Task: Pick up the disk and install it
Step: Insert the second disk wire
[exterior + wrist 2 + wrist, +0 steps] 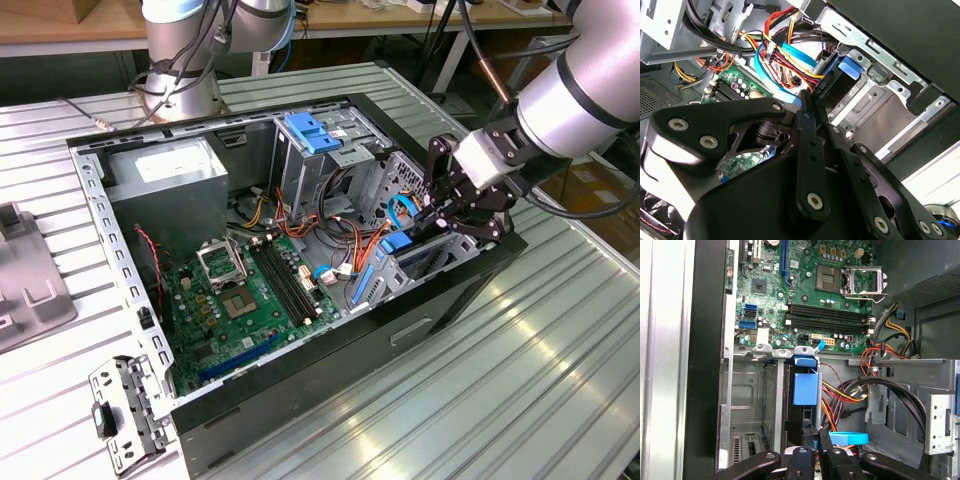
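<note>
The gripper [440,212] sits low inside the open computer case [450,300], at the drive bay [425,262] on the exterior view's right, with its jaws drawn narrow on the thin edge of the disk [801,415], which stands on edge in the bay. In the first wrist view the fingertips [812,436] meet at the dark top edge of the disk, just beside its blue rail [805,385], and the disk is already well down between the bay's metal walls; in the second wrist view the same blue rail [848,66] shows deep in the slot. By this showing the pick-up is done and the insertion is well advanced; whether the disk is fully seated or latched I cannot tell, and the gripper has not let go. Beyond the bay lie a bundle of red, yellow and orange cables [345,250], then the green motherboard [240,290] toward the left, the grey power supply [170,170] at the far left, and the ribbed counter [480,400] under the case.
</note>
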`<state>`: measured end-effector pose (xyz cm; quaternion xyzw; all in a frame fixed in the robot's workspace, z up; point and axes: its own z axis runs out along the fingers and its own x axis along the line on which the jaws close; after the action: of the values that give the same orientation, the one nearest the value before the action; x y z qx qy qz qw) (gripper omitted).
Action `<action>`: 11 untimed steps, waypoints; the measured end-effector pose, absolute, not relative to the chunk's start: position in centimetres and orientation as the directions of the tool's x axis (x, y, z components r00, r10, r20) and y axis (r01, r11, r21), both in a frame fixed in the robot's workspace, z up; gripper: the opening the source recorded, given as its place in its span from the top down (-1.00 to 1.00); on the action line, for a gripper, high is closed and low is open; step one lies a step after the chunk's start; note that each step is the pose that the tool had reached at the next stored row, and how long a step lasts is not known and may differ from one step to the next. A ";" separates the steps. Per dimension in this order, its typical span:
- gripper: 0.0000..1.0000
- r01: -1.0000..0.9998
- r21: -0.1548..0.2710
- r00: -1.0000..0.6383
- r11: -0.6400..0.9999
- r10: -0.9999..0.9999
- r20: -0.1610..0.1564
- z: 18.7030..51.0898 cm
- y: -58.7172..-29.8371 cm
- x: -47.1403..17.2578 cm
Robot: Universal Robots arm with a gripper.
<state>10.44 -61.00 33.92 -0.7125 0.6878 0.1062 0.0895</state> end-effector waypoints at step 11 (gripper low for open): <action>0.67 -0.999 0.019 0.031 -0.038 -0.961 -0.274 34.4 -61.0 10.5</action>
<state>10.49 -60.99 34.36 -0.7125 0.6878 0.1062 0.0894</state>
